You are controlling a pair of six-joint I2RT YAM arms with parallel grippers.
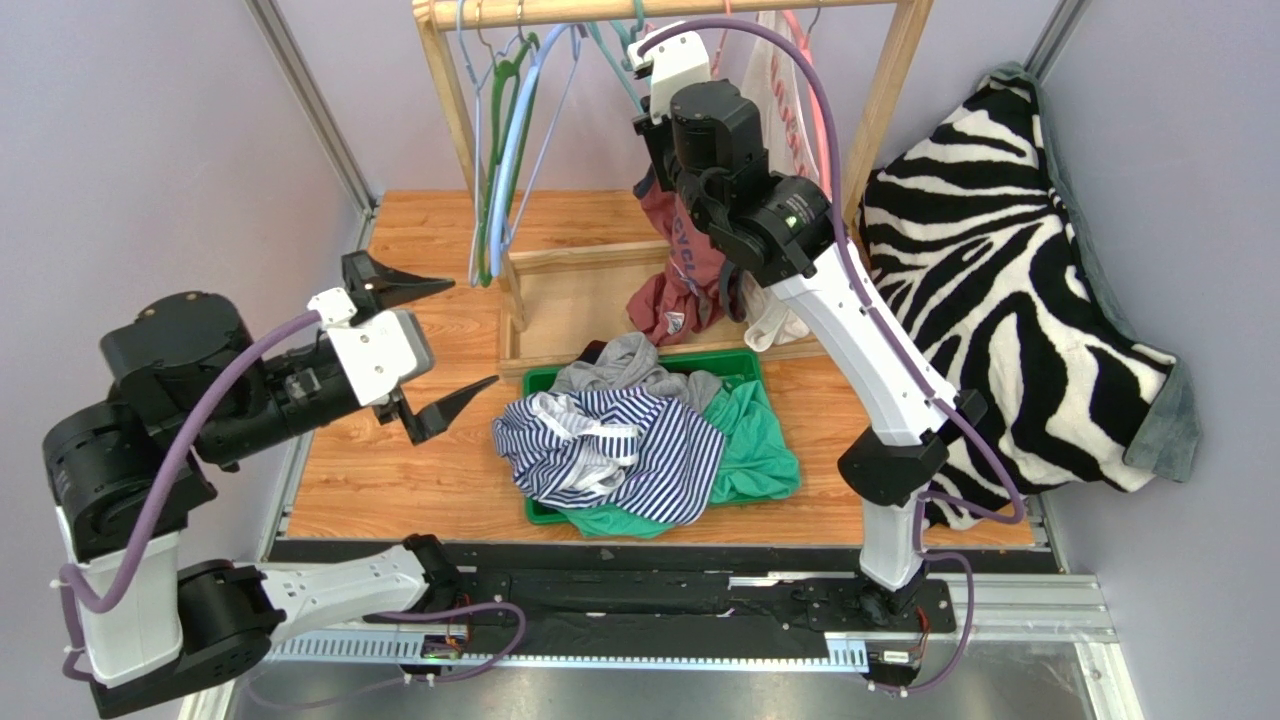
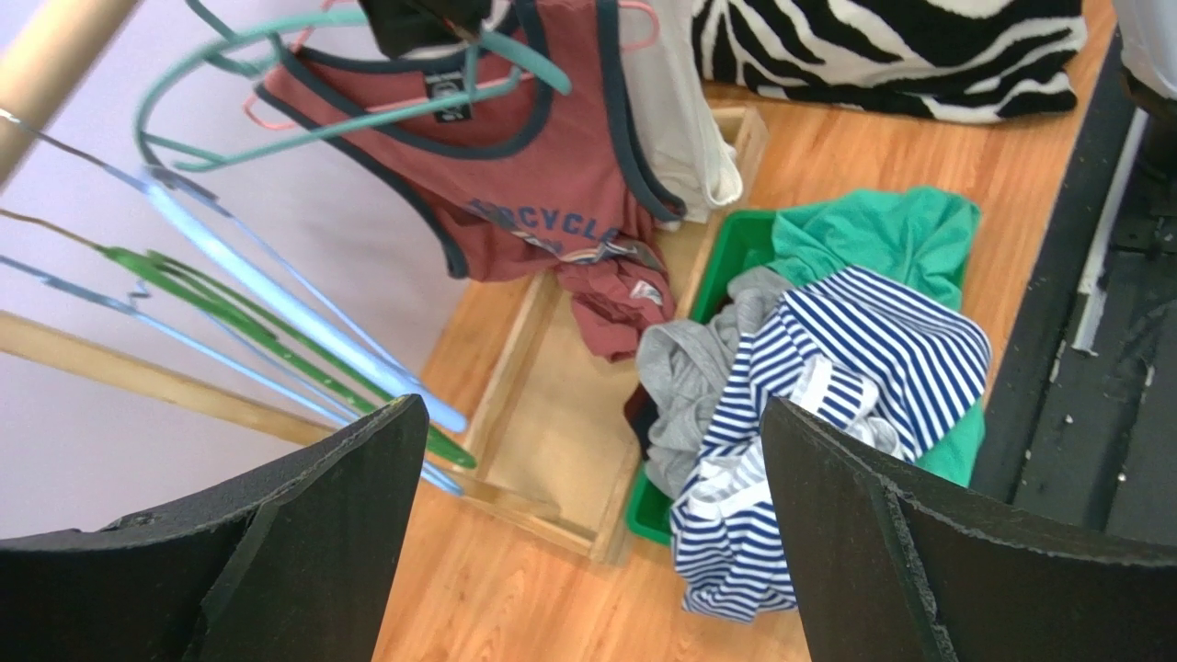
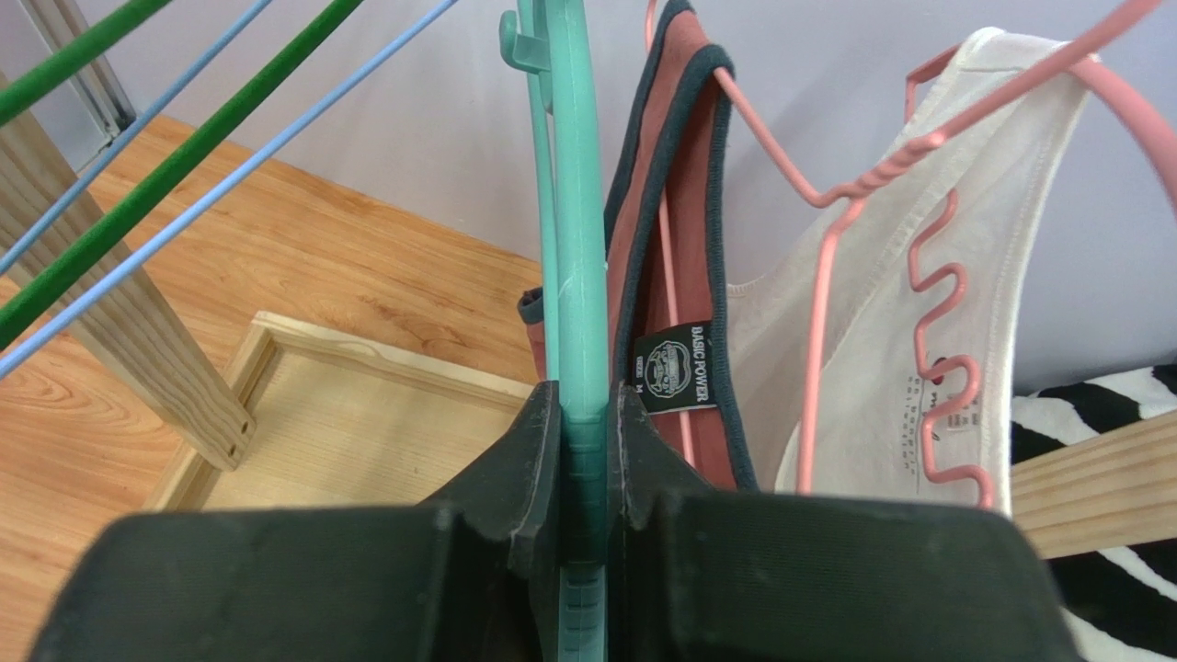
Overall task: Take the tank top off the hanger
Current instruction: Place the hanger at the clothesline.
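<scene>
A red tank top (image 1: 679,267) with dark trim hangs from the wooden rack (image 1: 890,83), its hem drooping to the rack's base. It also shows in the left wrist view (image 2: 539,179) and the right wrist view (image 3: 680,262). My right gripper (image 1: 655,63) is up at the rail, shut (image 3: 583,414) on a teal hanger (image 3: 578,207) right beside the top's neck. I cannot tell whether the top hangs on this hanger or on a pink one. My left gripper (image 1: 469,333) is open and empty (image 2: 591,414), high up and left of the rack.
A white tank top (image 3: 884,317) on a pink hanger (image 3: 953,386) hangs right of the red one. Empty green and blue hangers (image 1: 496,135) hang to the left. A green bin (image 1: 534,507) holds a striped shirt (image 1: 616,450) and other clothes. A zebra blanket (image 1: 1007,270) lies at the right.
</scene>
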